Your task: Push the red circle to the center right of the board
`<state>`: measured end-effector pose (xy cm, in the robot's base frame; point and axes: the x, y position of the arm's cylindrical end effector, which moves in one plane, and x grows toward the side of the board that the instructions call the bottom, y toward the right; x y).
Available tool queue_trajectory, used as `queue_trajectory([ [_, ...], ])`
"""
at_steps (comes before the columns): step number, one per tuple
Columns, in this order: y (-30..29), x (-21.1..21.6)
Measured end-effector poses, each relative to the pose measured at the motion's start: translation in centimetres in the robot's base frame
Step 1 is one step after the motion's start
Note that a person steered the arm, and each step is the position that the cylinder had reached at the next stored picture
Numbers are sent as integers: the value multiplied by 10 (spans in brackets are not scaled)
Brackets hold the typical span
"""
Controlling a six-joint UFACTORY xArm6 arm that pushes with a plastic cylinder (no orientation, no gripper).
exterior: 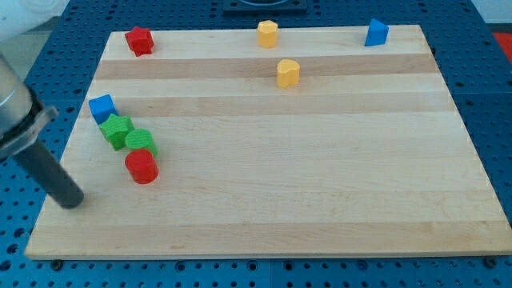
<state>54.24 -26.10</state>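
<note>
The arm carries no fingers, so nothing opens, closes or clamps; its only working end is the tip (pixel 73 200) of a dark rod, which sits at the view's left on the surface (pixel 320 184), touching no block. Just to the tip's right and slightly toward the view's top lies the red circle (pixel 142 166), near but apart from it. Judging by its size and clean edges, the circle is a light, stiff piece that should slide readily on the smooth wood and may spin or slip off line if struck off-centre; with no grasp possible, the place to meet it is the middle of its left side, so the push runs rightward. Just above the circle, two green blocks (pixel 128 136) sit touching each other, the lower one seemingly against the circle, with a blue block (pixel 102 107) beside them. Farther up is a red star (pixel 139 40). Well to the tip's right stand two yellow blocks (pixel 287 73) and another blue one (pixel 376 33).
</note>
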Motion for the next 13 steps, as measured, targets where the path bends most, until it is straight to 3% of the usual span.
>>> queue_trajectory([
  [1,23,-23],
  [3,150,-34],
  [5,262,-73],
  [7,283,-72],
  [10,408,-85],
  [13,436,-50],
])
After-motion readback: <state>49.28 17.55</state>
